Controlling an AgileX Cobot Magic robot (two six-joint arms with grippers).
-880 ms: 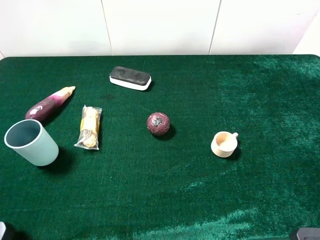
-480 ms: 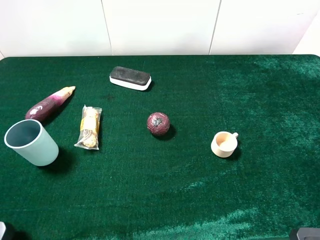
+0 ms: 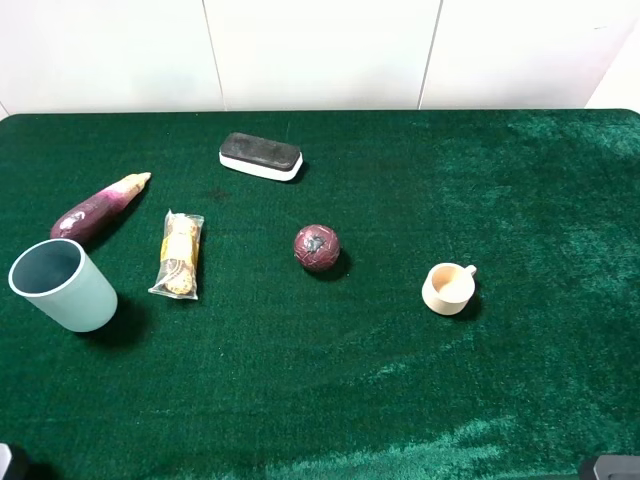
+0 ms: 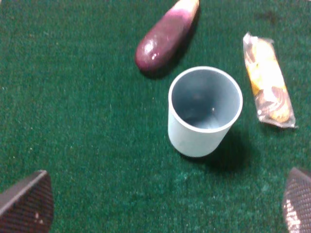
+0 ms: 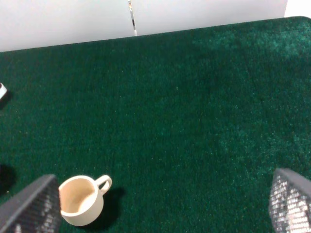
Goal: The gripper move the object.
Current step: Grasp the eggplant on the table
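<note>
The toy eggplant (image 3: pixel 100 208) lies unmoved on the left, just beyond the blue cup (image 3: pixel 62 285). Left gripper (image 4: pixel 164 206) and right gripper (image 5: pixel 163 206) both gape wide, empty; grasping hasn't begun.

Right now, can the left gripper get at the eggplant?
Probably, from above: the eggplant lies uncovered and the left gripper is open. But the cup stands between them, near its rounded end, so a low straight approach would likely hit it.

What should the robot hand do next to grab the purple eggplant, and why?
Probably the left gripper should move past the blue cup toward the eggplant: its jaws stand open and empty, and the eggplant lies untouched just beyond the cup.
</note>
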